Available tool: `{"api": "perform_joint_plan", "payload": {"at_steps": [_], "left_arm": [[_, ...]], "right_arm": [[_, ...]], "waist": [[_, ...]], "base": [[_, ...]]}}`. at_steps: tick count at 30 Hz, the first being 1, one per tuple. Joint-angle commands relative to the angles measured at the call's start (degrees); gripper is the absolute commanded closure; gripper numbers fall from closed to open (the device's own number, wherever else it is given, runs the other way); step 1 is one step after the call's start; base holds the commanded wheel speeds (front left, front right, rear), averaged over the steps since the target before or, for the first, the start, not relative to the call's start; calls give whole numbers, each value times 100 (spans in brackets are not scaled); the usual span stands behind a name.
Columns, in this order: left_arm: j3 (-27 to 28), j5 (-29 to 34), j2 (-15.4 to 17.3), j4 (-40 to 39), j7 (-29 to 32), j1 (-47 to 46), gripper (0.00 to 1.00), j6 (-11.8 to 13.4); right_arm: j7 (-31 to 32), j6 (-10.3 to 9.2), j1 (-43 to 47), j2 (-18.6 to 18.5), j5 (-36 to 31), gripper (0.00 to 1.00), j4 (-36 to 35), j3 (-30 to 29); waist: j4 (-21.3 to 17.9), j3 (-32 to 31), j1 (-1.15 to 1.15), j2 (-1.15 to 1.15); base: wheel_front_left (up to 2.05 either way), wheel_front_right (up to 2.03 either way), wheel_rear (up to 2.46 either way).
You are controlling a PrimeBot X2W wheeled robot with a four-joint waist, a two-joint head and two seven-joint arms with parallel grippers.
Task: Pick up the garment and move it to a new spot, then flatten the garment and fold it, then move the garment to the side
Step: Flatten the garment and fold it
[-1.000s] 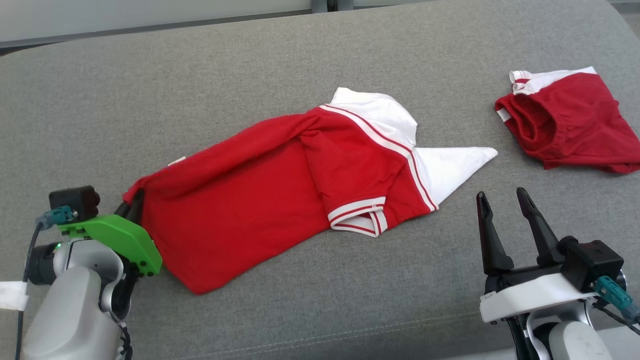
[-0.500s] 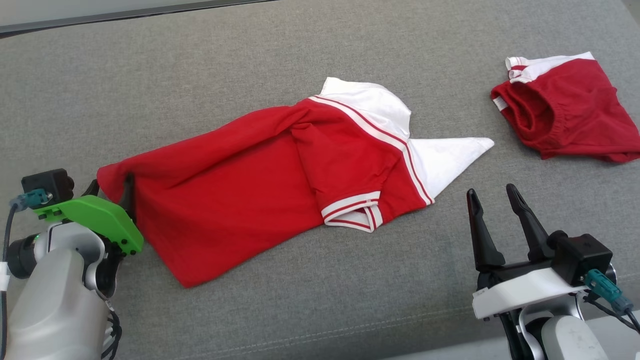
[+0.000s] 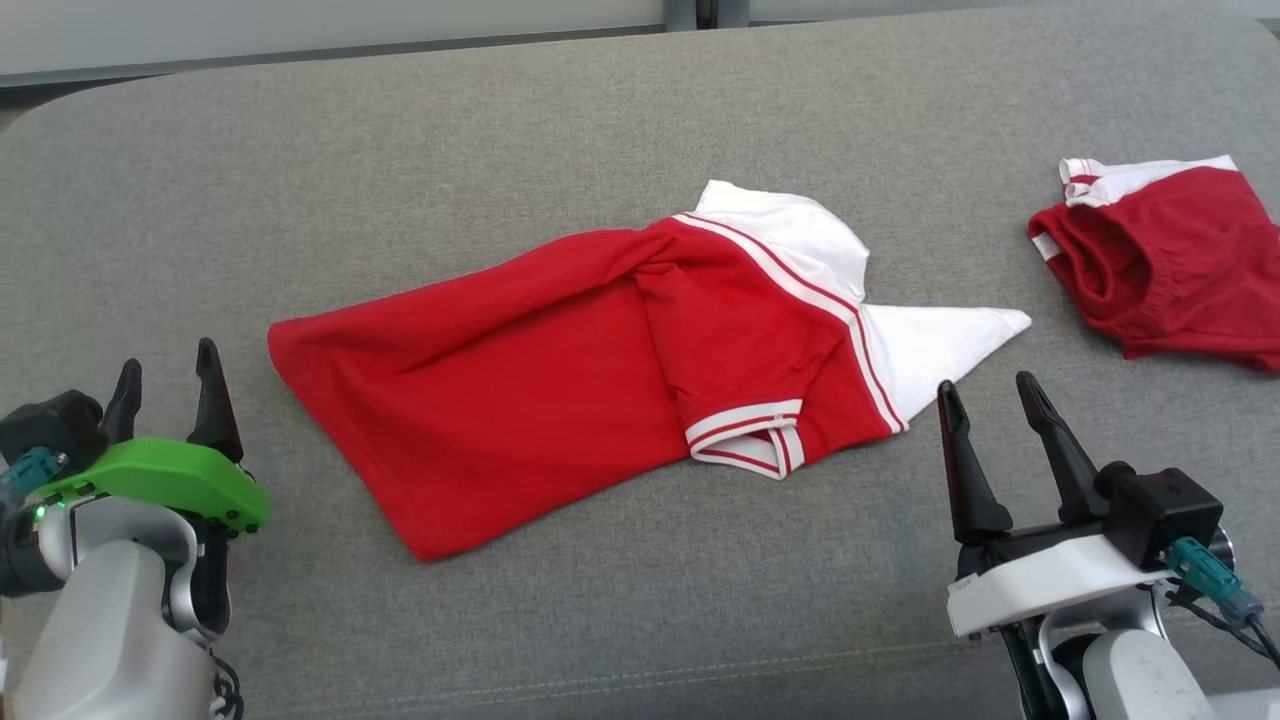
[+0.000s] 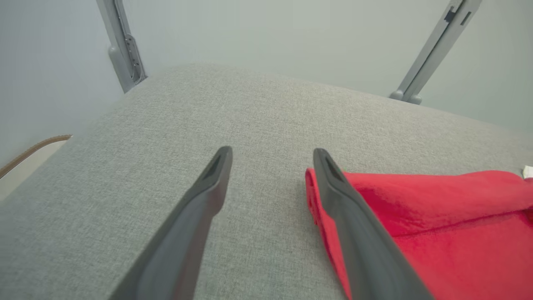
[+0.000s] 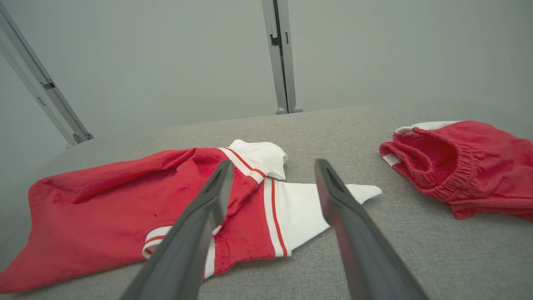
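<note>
The garment [image 3: 560,380], a red shirt with white shoulders and striped sleeve trim, lies rumpled across the middle of the grey cushion [image 3: 500,150]. Its red hem corner [image 4: 320,196] rests just right of my left gripper [image 3: 168,380], which stands open and empty at the lower left, apart from the cloth. My right gripper [image 3: 988,402] is open too, near the front right, just short of the shirt's white pointed part [image 3: 950,335]. From the right wrist the shirt [image 5: 125,200] spreads beyond the open fingers [image 5: 200,216].
A second red and white garment [image 3: 1170,260] with an elastic waistband lies bunched at the far right, also seen as red shorts [image 5: 458,162]. Grey metal posts [image 5: 281,54] rise behind the cushion. The cushion's rounded left edge [image 4: 62,141] is close to my left gripper.
My left gripper let go of the shirt's hem corner, opened and drew back to the left. The corner now lies flat on the cushion. The head camera shifted; the right gripper stayed open.
</note>
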Motion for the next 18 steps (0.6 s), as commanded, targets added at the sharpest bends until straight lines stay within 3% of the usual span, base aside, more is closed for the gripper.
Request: {"api": "perform_joint_plan", "payload": {"at_steps": [1, 12, 18], "left_arm": [[42, 80, 26, -225, -104, 179, 0, 78], [214, 498, -52, -2828, -292, 1805, 0, 870], [115, 707, 12, -4004, -61, 2751, 0, 1287]], "right_arm": [[-33, -7, -75, -8, -47, 0, 22, -4], [-16, -7, -117, -8, -170, 0, 167, 7], [39, -7, 42, -9, -205, 0, 178, 55]], "waist": [[135, -129, 0, 0], [303, -542, 0, 0], [337, -729, 0, 0]], "base": [[0, 0, 0], [0, 0, 0], [0, 0, 0]]}}
